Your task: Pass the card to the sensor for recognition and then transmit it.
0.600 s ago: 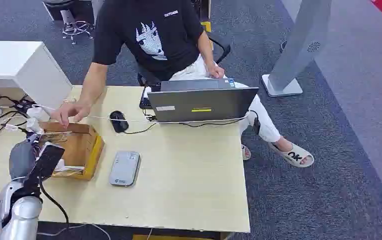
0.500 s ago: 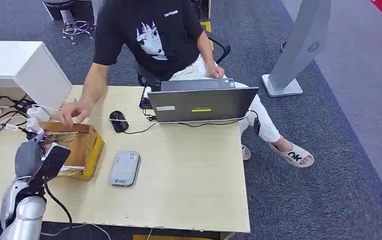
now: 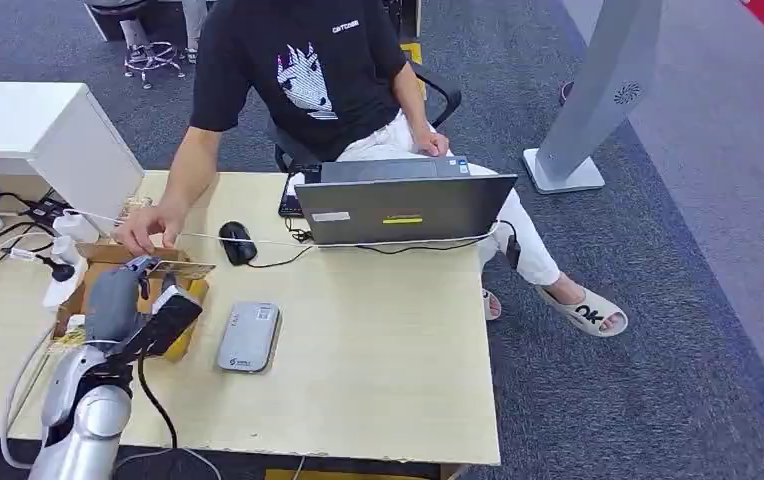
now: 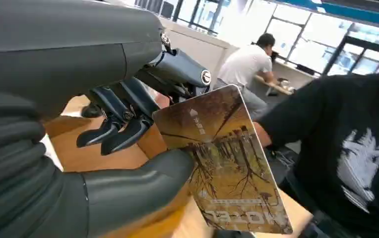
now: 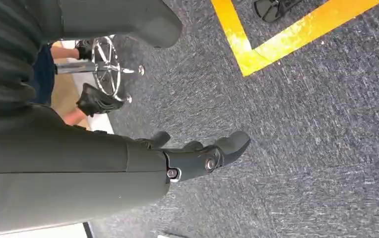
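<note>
- Golden-brown and glossy, the card (image 4: 222, 163) was pinched at one short end between the thumb and the darker fingers (image 4: 123, 134) of the left hand (image 3: 128, 300), most of its length standing free beyond the grip.
- It hung above the far edge of the cardboard box (image 3: 190, 325), just beside the grey sensor (image 3: 249, 337) lying flat on the wooden table (image 3: 378, 350).
- Thin, light and stiff, it would probably slip if the pinch eased; a grip on the end leaves the face bare for reading.
- Across the table, a person's hand (image 3: 143, 230) rested by the box, near the mouse (image 3: 237, 242) and laptop (image 3: 403, 207).
- Over the carpet, the right hand (image 5: 197, 158) hung with nothing in it, fingers seemingly loosely apart, though the angle was poor.
</note>
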Motion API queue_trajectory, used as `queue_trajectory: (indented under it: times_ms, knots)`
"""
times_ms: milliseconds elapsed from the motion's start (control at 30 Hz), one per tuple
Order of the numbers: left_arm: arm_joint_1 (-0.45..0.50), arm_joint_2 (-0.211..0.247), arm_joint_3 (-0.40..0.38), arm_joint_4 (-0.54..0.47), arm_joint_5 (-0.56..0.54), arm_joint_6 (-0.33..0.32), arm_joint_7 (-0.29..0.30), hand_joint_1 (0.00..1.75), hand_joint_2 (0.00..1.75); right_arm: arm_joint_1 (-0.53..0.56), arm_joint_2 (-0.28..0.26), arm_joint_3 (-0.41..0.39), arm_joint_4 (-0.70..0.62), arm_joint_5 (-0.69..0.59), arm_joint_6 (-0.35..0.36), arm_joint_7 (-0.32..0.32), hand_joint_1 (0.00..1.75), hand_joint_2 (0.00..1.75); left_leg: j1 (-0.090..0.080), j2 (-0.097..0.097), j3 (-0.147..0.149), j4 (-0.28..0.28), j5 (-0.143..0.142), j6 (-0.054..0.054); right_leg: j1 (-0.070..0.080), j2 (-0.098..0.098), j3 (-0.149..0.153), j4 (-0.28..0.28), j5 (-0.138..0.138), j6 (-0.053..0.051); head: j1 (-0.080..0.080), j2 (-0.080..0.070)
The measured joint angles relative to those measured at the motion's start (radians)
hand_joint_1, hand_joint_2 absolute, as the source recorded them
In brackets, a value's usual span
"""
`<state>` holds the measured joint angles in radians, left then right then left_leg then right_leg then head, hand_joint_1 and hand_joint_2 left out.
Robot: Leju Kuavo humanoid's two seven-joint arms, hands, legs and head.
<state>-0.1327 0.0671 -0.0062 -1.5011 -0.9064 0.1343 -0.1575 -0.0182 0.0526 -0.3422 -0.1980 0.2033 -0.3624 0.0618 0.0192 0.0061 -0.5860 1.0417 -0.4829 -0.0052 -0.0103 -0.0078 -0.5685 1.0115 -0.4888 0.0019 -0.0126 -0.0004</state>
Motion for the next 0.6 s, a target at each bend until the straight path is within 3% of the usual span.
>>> queue_trajectory:
  times_ms: [233,400,600]
  knots:
    - [-0.057,-0.007,-0.133,-0.014,-0.032,-0.033,0.019,1.75,1.75,-0.004,0.000,0.000,0.000,0.021,0.011,0.001,0.00,1.75,0.000,0.000,0.000,0.000,0.000,0.000,0.000,0.000,0.000,0.000,0.001,0.001,0.000,0.000]
    - [-0.107,-0.005,-0.213,-0.011,-0.079,-0.100,0.069,1.75,1.75,-0.007,0.000,-0.003,0.000,0.026,0.013,0.001,0.00,1.75,0.000,0.000,0.000,0.000,0.000,0.000,0.000,0.000,0.000,0.000,0.001,0.001,0.000,0.000]
    - [-0.133,0.012,-0.264,0.017,-0.109,-0.121,0.106,1.75,1.75,-0.008,0.000,-0.007,0.001,0.029,0.020,0.004,0.00,1.75,0.000,0.000,0.000,0.000,0.000,0.000,0.000,0.000,0.000,0.000,0.001,0.001,0.000,0.000]
